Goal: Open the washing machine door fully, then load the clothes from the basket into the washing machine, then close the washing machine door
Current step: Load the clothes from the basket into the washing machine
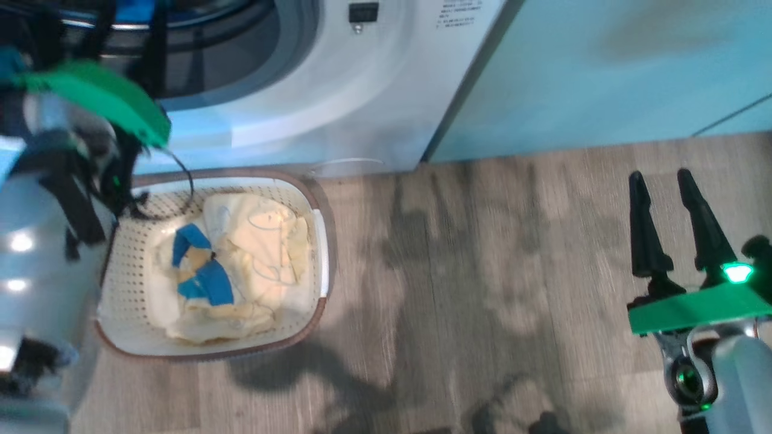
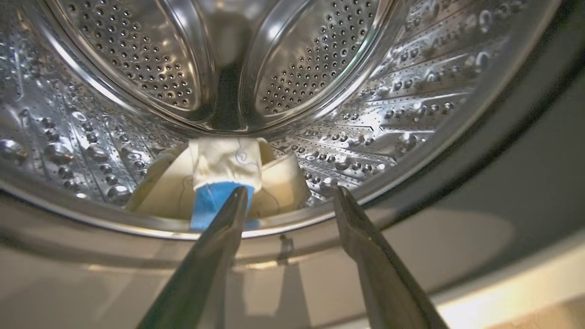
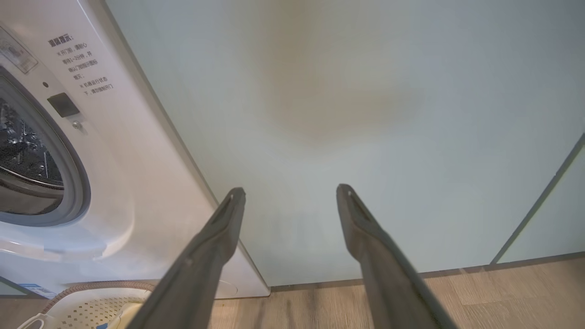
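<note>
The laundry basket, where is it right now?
In the head view the basket sits on the floor at lower left, just in front of the washing machine, with clothes inside.

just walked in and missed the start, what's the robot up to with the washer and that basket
It is loading laundry. The left gripper is at the mouth of the drum of the washing machine, jaws open, with one cream and blue piece lying inside. More clothes sit in the basket in front of the machine. The right gripper hangs open and empty over the floor.
</note>
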Motion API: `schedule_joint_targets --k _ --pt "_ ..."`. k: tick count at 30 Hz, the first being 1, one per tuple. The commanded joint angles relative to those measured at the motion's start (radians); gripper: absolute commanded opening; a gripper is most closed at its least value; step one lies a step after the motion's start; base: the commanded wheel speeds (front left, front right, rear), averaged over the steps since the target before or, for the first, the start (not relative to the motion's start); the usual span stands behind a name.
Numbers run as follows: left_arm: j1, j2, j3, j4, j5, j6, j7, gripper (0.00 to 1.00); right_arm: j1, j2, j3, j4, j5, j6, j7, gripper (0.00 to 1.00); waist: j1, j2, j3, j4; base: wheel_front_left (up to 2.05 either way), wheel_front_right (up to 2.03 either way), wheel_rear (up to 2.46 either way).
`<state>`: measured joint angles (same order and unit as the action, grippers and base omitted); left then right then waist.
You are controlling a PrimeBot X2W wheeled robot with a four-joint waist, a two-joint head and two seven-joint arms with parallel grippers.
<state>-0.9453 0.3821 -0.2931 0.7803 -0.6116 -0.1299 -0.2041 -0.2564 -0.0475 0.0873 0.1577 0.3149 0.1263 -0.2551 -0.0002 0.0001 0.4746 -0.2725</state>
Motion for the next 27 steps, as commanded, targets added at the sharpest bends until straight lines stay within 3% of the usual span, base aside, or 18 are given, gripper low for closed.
schedule_joint_targets --k 1,11,27 --pt "0.026 0.049 0.030 -0.049 -0.009 -0.001 -0.019 1.00 0.023 -0.009 0.005 -0.025 -0.010 0.004 -0.007 1.00 0.0002 -0.0001 -0.041 0.023 0.00 0.00 0.00" --pt "0.297 0.024 0.108 -0.215 -0.008 0.050 -0.057 1.00 0.097 -0.017 -0.031 -0.024 -0.017 0.004 -0.007 1.00 0.0002 -0.0001 -0.154 0.072 0.00 0.00 0.00" --pt "0.636 -0.050 0.362 -0.444 0.102 0.058 -0.058 1.00 0.194 -0.032 -0.057 -0.025 -0.027 0.004 -0.007 1.00 0.0002 -0.0001 -0.305 0.116 0.00 0.00 0.00"
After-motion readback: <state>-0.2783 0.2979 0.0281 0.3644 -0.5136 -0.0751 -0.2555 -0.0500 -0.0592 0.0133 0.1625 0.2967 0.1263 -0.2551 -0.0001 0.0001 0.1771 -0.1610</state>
